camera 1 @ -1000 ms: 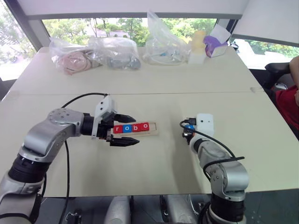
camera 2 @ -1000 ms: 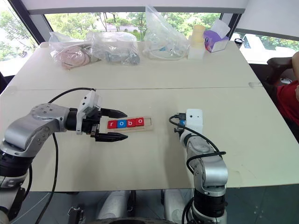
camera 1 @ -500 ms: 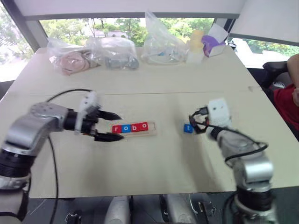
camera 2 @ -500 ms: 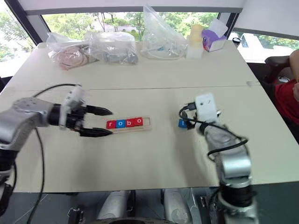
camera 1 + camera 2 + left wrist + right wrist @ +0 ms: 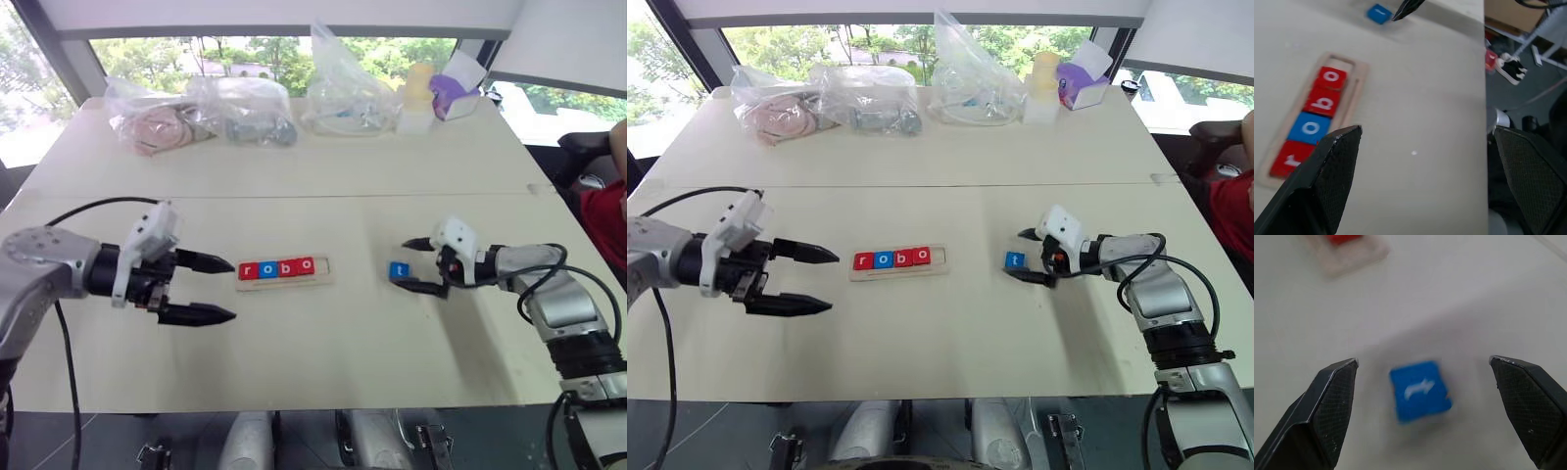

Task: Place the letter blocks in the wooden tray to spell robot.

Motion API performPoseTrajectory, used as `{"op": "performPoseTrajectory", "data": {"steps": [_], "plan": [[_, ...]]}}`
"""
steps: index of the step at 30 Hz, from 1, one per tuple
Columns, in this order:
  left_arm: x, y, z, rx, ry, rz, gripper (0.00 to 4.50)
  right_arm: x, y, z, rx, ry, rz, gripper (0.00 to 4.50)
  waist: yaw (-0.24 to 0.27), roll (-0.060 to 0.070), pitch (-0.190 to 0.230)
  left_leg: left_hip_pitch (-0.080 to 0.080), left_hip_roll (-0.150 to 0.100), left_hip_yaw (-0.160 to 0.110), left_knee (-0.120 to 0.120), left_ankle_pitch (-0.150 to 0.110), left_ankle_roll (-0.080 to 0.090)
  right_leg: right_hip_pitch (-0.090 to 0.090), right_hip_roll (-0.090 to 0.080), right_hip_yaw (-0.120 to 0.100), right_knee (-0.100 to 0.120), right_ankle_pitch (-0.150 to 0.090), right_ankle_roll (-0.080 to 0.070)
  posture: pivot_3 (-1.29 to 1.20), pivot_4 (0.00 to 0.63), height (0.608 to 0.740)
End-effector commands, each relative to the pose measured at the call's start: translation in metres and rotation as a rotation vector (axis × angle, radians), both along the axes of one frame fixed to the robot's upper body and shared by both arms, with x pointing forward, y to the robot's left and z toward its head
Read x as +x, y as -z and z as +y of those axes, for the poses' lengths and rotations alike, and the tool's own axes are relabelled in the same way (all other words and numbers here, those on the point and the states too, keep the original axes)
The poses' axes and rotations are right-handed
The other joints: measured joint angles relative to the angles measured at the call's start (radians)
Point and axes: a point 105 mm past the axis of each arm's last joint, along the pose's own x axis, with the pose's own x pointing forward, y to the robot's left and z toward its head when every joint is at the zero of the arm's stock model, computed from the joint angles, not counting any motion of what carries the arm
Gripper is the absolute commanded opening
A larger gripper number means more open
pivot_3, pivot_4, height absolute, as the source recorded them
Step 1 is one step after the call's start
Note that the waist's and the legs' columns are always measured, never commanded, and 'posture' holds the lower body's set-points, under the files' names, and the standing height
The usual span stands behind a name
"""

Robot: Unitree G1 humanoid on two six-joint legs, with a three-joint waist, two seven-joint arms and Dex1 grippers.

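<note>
Wooden tray (image 5: 326, 275) holds r-o-b-o; t block (image 5: 398, 270) outside.

Right gripper (image 5: 419, 264) now splayed wide, swung out to 3 o'clock of t block (image 5: 398, 270). Left gripper (image 5: 221, 290) pulled back toward 9 o'clock off tray (image 5: 322, 275).

wooden tray (image 5: 282, 271) as reference: its last slot, at the end toward the blue t block (image 5: 398, 270), is empty; bare table between that end and the block, nothing in the path. Left gripper (image 5: 221, 290) sits just off the tray's other end, fingers spread. Right gripper (image 5: 410, 264) spread wide beside the t block. Bags (image 5: 245, 110) lie well behind the tray, out of the way
</note>
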Motion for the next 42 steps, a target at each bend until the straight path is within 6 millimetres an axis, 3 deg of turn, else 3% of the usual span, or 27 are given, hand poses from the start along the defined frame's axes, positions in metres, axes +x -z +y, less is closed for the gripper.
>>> {"op": "performPoseTrajectory", "data": {"steps": [1, 11, 16, 19, 23, 27, 29, 33, 38, 42], "plan": [[-0.009, -0.002, -0.006, 0.032, 0.031, -0.047, 4.5, 0.0, 0.0, 0.002, -0.007, -0.048, -0.044, 4.46, -0.003, 0.0, 0.0, 0.0, 0.0, 0.0, 0.0, 0.0, 0.0, 0.0, 0.0, 0.0, 0.001, 0.0, 0.0, 0.0, 0.15, 0.735], [-0.009, 0.001, -0.011, 0.033, 0.038, -0.05, 4.5, 0.01, 0.017, -0.007, 0.036, 0.029, -0.015, 4.46, -0.001, 0.0, 0.0, 0.003, 0.0, 0.0, 0.001, 0.0, -0.001, 0.003, 0.001, 0.0, 0.001, 0.0, -0.001, 0.0, 0.15, 0.735], [-0.008, 0.003, -0.01, 0.037, 0.037, -0.046, 4.5, 0.006, 0.021, -0.001, 0.076, 0.004, 0.054, 4.46, 0.0, 0.0, 0.0, 0.007, 0.0, 0.0, 0.001, 0.0, -0.001, 0.006, 0.001, 0.0, 0.001, 0.0, -0.001, 0.0, 0.15, 0.735], [-0.005, 0.002, -0.01, 0.041, 0.032, -0.051, 4.5, 0.005, 0.026, -0.001, 0.056, -0.007, 0.065, 3.22, 0.0, 0.0, 0.0, 0.007, 0.0, 0.0, 0.001, 0.0, -0.001, 0.006, 0.001, 0.0, 0.001, 0.0, -0.001, 0.0, 0.15, 0.735], [-0.004, 0.002, -0.01, 0.047, 0.031, -0.057, 4.5, 0.008, 0.025, -0.001, 0.047, -0.001, 0.056, 1.16, 0.0, 0.0, 0.0, 0.007, 0.0, 0.0, 0.001, 0.0, -0.001, 0.006, 0.001, 0.0, 0.001, 0.0, -0.001, 0.0, 0.15, 0.735], [0.002, 0.003, -0.005, 0.084, 0.009, -0.088, 4.5, 0.014, 0.01, 0.012, 0.092, -0.025, 0.033, 1.14, -0.002, 0.0, 0.0, 0.007, 0.0, 0.0, 0.001, 0.0, -0.001, 0.006, 0.001, 0.0, 0.001, 0.0, -0.001, 0.0, 0.15, 0.735], [0.006, 0.005, 0.003, 0.146, -0.004, -0.116, 4.5, 0.011, -0.004, 0.029, 0.167, -0.08, 0.065, 1.14, -0.002, 0.0, 0.0, 0.007, 0.0, 0.0, 0.001, 0.0, -0.001, 0.006, 0.001, 0.001, 0.002, 0.0, -0.001, 0.0, 0.15, 0.735], [0.017, -0.008, 0.023, 0.18, -0.06, -0.157, 4.5, 0.008, -0.024, 0.07, 0.128, -0.241, 0.082, 1.14, -0.003, 0.002, 0.001, 0.007, 0.0, 0.001, 0.001, 0.0, -0.001, 0.004, 0.002, 0.001, 0.002, 0.0, -0.001, 0.0, 0.15, 0.735], [0.015, -0.008, 0.022, 0.155, -0.066, -0.148, 4.5, 0.028, -0.017, 0.092, -0.03, -0.255, 0.0, 1.14, 0.005, 0.001, 0.001, 0.004, 0.0, 0.0, 0.001, 0.0, -0.001, 0.004, 0.001, 0.0, 0.002, 0.0, -0.001, 0.0, 0.15, 0.735], [0.015, -0.006, 0.023, 0.135, -0.09, -0.14, 4.5, 0.035, -0.021, 0.101, -0.035, -0.277, -0.008, 1.14, 0.008, 0.001, 0.001, -0.002, -0.001, 0.0, 0.001, 0.0, -0.001, -0.001, -0.001, 0.0, 0.001, 0.0, 0.0, 0.0, 0.15, 0.735]]}}
